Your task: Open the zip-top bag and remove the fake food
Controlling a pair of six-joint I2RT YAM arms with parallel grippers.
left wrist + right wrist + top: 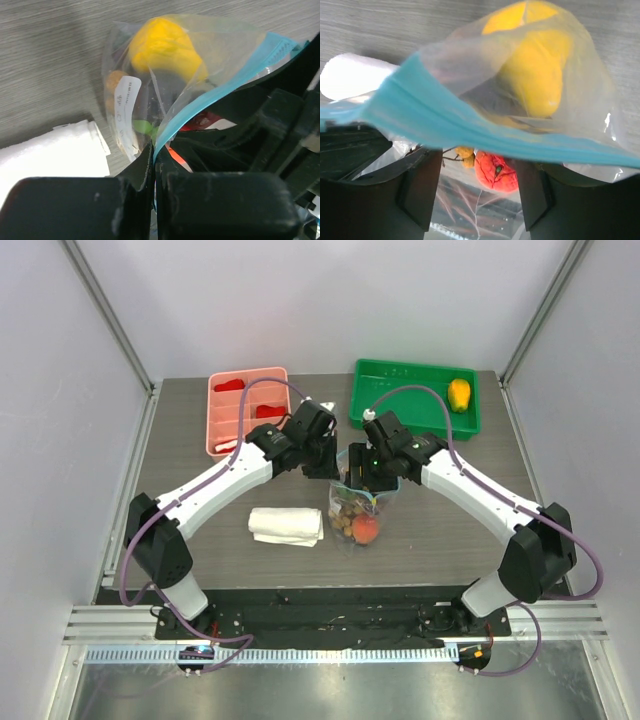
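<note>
Left wrist view: my left gripper (153, 151) pinches the bag (225, 40) at its zip strip (210, 97). My right gripper (476, 161) gapes wide beside the strip, with the food (535, 75) inside the bag.

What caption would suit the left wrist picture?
Left gripper pinching the zip-top bag by its blue strip, yellow fake fruit inside.

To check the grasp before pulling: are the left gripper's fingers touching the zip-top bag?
Touching. The left wrist view shows the left gripper shut, its fingers pinching the zip-top bag at its blue zip strip.
</note>
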